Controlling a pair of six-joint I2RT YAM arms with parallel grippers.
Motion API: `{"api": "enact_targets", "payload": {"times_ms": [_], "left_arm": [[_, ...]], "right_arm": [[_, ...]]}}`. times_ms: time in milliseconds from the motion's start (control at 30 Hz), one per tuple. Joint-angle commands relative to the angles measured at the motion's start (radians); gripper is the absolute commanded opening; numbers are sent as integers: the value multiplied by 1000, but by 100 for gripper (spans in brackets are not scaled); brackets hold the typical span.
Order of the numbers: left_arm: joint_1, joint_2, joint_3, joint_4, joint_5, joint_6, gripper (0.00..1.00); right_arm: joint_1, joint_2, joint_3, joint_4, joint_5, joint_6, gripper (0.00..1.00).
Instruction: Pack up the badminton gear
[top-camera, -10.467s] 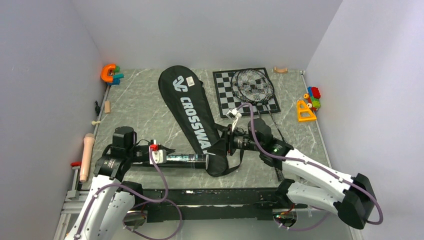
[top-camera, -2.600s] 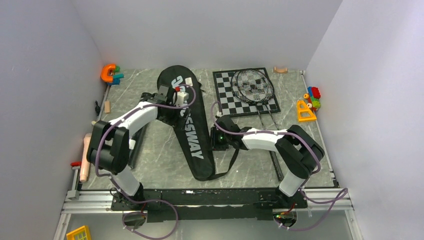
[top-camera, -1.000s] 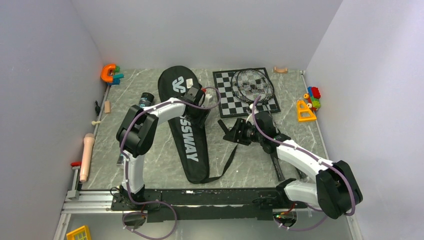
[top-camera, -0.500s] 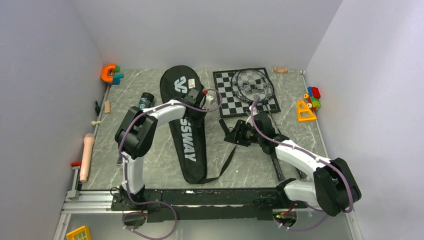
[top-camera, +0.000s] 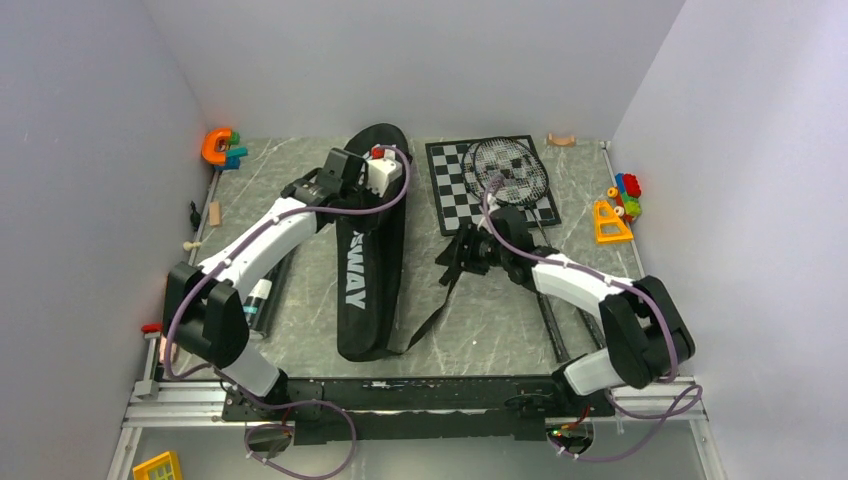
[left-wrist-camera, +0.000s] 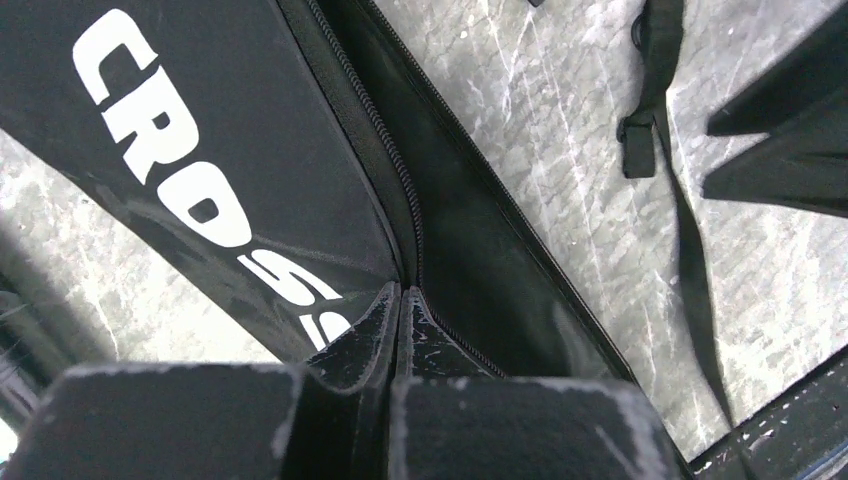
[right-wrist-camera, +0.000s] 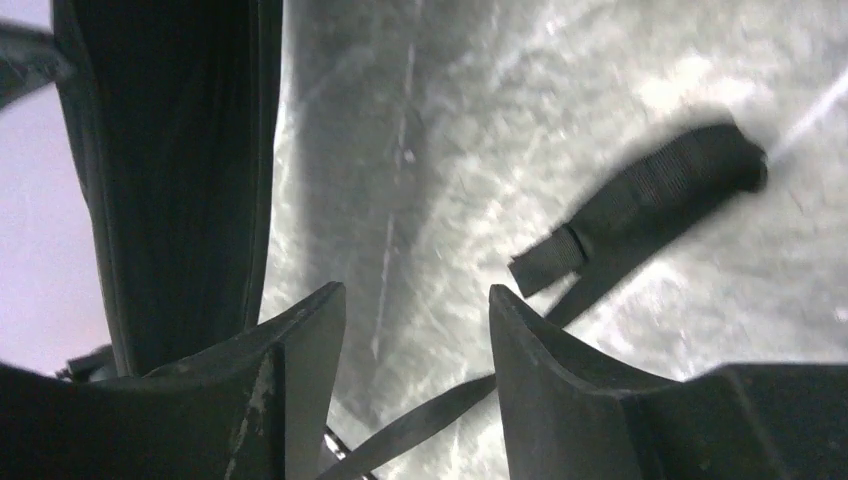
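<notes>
My left gripper (left-wrist-camera: 400, 296) is pinched fully closed on the zip seam of the racket bag (top-camera: 365, 270); on the left wrist camera the zip teeth run straight into the meeting fingertips, with the white lettering just to their left. From above, that grip sits about midway along the bag, which looks turned partly onto its edge; the narrow near end lies flat on the table (top-camera: 480, 335), close to the arm bases.

My right gripper (right-wrist-camera: 415, 310) stands open with nothing between its fingers (right-wrist-camera: 300, 345); it hovers over bare table just right of the bag. The bag's strap (right-wrist-camera: 640, 215) lies slack below it and trails toward the near edge; I cannot tell whether a finger touches the strap.

The rackets (top-camera: 510, 170) are outside the bag; their strung heads rest on the chessboard (top-camera: 450, 205) at the far right, and the shafts run toward the near right. The dark tube (top-camera: 260, 298) lies left of the bag, partly hidden under my left arm. Coloured toys (top-camera: 620, 205) sit along the right wall.
</notes>
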Motion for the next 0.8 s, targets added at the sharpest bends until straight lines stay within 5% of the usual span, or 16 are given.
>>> {"api": "enact_targets", "payload": {"times_ms": [0, 133, 400, 633, 767], "left_arm": [[27, -67, -26, -38, 72, 36, 0], [49, -91, -39, -50, 87, 36, 0], [83, -137, -17, -72, 104, 45, 0], [113, -179, -33, -61, 135, 45, 0], [120, -184, -94, -22, 149, 43, 0]], "right_arm": [[12, 64, 141, 23, 35, -18, 65], [-22, 65, 275, -150, 144, -72, 77], [-307, 69, 443, -497, 353, -150, 77], [-359, 178, 472, -566, 563, -147, 75], [-368, 222, 484, -551, 558, -145, 75]]}}
